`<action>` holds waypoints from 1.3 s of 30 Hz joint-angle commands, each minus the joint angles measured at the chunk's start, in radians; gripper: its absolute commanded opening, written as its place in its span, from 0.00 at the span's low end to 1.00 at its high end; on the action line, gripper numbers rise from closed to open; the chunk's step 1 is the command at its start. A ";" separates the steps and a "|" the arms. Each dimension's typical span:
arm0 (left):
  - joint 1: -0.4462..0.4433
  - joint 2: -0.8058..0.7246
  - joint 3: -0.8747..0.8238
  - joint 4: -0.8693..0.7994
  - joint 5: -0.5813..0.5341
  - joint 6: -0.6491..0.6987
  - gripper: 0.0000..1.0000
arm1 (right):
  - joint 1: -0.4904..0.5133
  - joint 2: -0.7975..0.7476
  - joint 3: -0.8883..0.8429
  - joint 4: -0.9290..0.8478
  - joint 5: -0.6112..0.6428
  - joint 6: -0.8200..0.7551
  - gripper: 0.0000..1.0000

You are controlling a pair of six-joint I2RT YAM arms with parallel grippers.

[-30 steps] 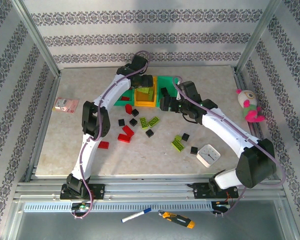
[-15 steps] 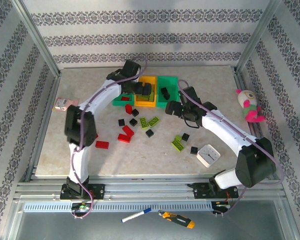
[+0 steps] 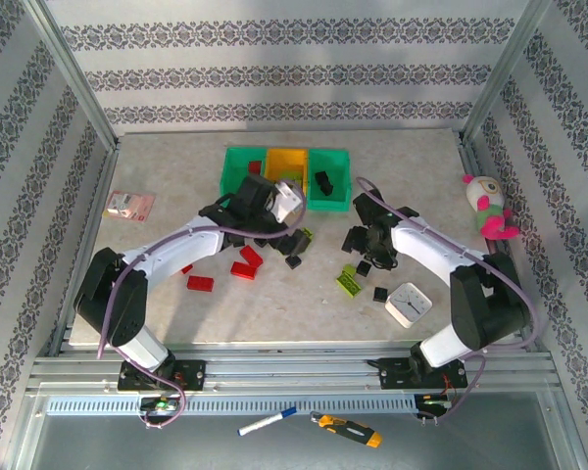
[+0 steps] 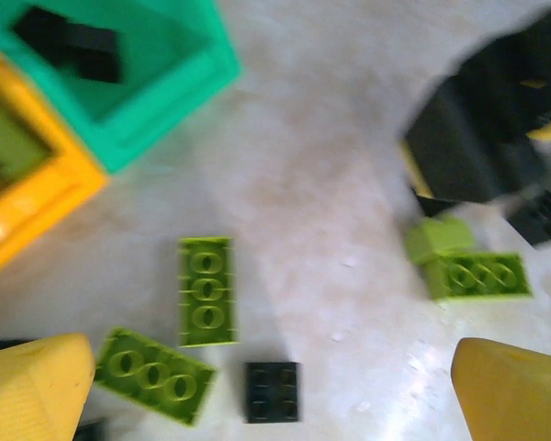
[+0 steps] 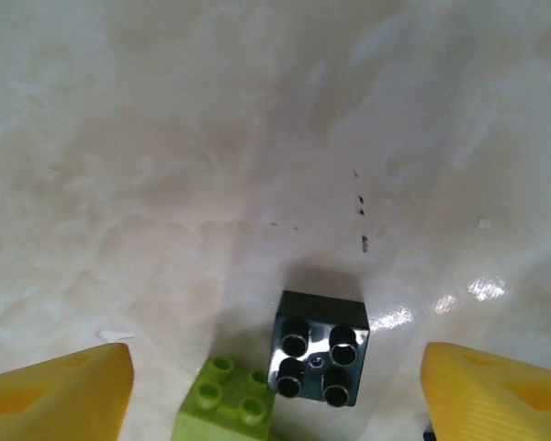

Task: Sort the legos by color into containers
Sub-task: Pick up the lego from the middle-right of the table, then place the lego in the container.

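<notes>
On the table: sorting partly done, by our estimate.
Legos (image 3: 252, 257) in red, lime and black lie loose on the table (image 3: 167, 166) in front of the bins (image 3: 329, 152); we judge most are yet to be sorted. The bins, at the far side, hold a few: black in the right green one, lime in the orange one, red in the left green one. We note the left gripper (image 4: 274, 381) wide open and empty over a black brick (image 4: 273, 393). The right gripper (image 5: 275, 377) is open, fingers either side of another black brick (image 5: 320, 347), not touching. We read no brand or label; any print on the timer (image 3: 408, 303) or card (image 3: 129, 204) is too small.
</notes>
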 commanded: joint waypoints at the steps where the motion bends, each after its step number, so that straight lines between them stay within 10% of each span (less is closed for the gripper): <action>1: -0.037 -0.023 -0.016 0.095 0.102 0.104 0.99 | -0.014 0.034 -0.029 -0.022 -0.039 0.024 0.77; 15: -0.071 -0.025 -0.057 0.207 0.144 0.098 0.99 | -0.031 0.064 -0.042 -0.002 -0.058 0.018 0.28; 39: -0.071 -0.207 -0.316 0.480 0.111 0.049 0.99 | -0.020 0.293 0.565 0.067 -0.034 -0.234 0.30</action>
